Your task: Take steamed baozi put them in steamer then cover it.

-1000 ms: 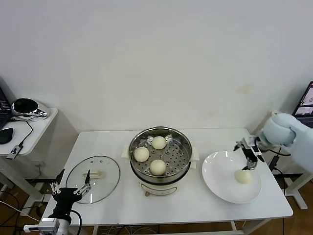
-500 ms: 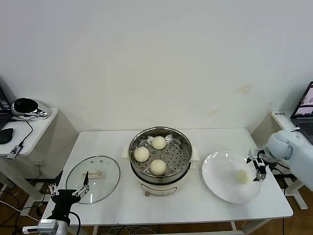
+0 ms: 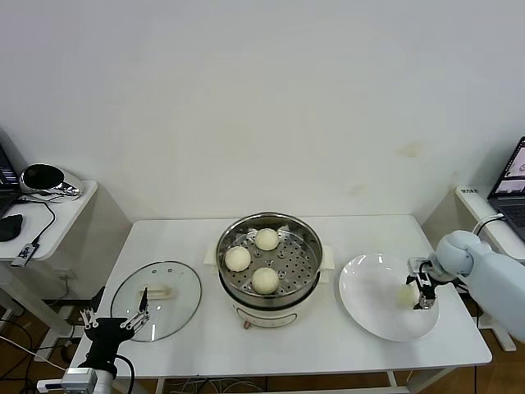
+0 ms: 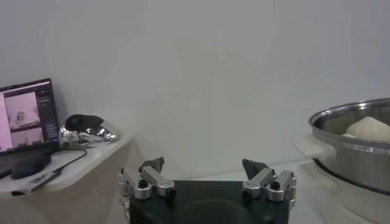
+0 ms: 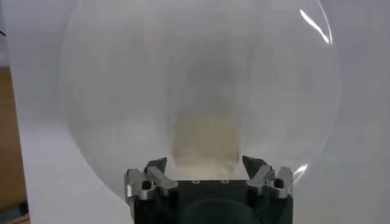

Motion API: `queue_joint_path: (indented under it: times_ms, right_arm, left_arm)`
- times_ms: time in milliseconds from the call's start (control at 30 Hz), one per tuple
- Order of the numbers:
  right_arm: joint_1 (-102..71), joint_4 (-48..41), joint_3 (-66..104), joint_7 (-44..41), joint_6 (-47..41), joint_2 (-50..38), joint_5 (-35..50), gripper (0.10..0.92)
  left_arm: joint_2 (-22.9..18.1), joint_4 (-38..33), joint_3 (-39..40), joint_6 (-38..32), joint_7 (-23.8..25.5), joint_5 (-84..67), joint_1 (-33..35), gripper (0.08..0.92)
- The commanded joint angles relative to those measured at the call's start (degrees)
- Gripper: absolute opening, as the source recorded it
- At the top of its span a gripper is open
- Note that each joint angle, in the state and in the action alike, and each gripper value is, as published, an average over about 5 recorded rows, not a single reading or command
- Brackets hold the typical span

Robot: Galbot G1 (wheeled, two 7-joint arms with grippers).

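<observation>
The steamer [image 3: 269, 261] stands mid-table and holds three baozi [image 3: 265, 280] on its perforated tray. A fourth baozi [image 3: 406, 294] lies on the white plate [image 3: 373, 316] at the right. My right gripper [image 3: 420, 289] is open and low at the plate's right side, its fingers on either side of that baozi [image 5: 205, 143], not closed on it. My left gripper [image 3: 115, 322] is open and empty, parked high at the front left beside the glass lid [image 3: 156, 300]. The steamer's rim [image 4: 356, 143] shows in the left wrist view.
The glass lid lies flat on the table left of the steamer. A side table [image 3: 45, 215] with a shiny helmet-like object and cables stands at far left. A laptop [image 3: 513, 185] sits at far right, behind the right arm.
My right gripper swung from above the plate out to its right edge, then dropped and moved in around the baozi on the plate. The left arm has barely moved.
</observation>
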Motion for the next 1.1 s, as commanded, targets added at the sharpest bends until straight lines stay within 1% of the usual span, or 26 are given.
queue_joint_path:
  times_ms: [33,200,300,500,667,767,867,1000,1100]
  right_arm:
    - [-0.99,-1.65,1.09,0.54,0.21,1.53,-0.72,0.692]
    - [0.71,-0.34,0.37,0.10,0.01,0.55,-0.10,0.635]
    - [4.36,2.25,-2.48,-0.46,-0.77,-1.58,2.36,0.614]
    - [18.90,11.30,-13.94,-0.39,-5.42,-7.38,12.00,0.589]
    - [40.55,19.33,-29.71,0.49,-9.90,-8.12,22.73,0.595]
    - [52.56,23.27,-39.04,1.77,-12.65,-5.89,29.92,0.605]
    - [60.10,26.20,-45.05,4.01,-15.77,-1.57,37.54,0.610]
    - [63.45,27.84,-48.45,6.95,-19.63,6.03,45.85,0.614]
    - [62.34,27.43,-48.63,8.94,-22.19,11.73,49.70,0.618]
  left_arm:
    - [-0.01,0.09,0.08,-0.07,0.00,0.04,0.02,0.823]
    - [0.06,-0.08,0.02,-0.09,-0.01,0.00,0.04,0.823]
    - [0.19,-0.18,0.04,-0.08,0.00,-0.03,-0.09,0.823]
    - [0.39,-0.17,0.45,0.00,0.00,-0.07,-0.84,0.823]
    - [0.46,-0.17,1.10,0.14,0.03,0.02,-1.44,0.823]
    - [0.54,-0.18,1.46,0.25,0.04,0.02,-1.85,0.823]
    - [0.61,-0.15,1.82,0.30,0.07,0.01,-2.20,0.823]
    - [0.34,-0.07,2.11,0.30,0.11,-0.05,-2.62,0.823]
    - [0.10,-0.02,2.09,0.28,0.10,-0.11,-2.72,0.823]
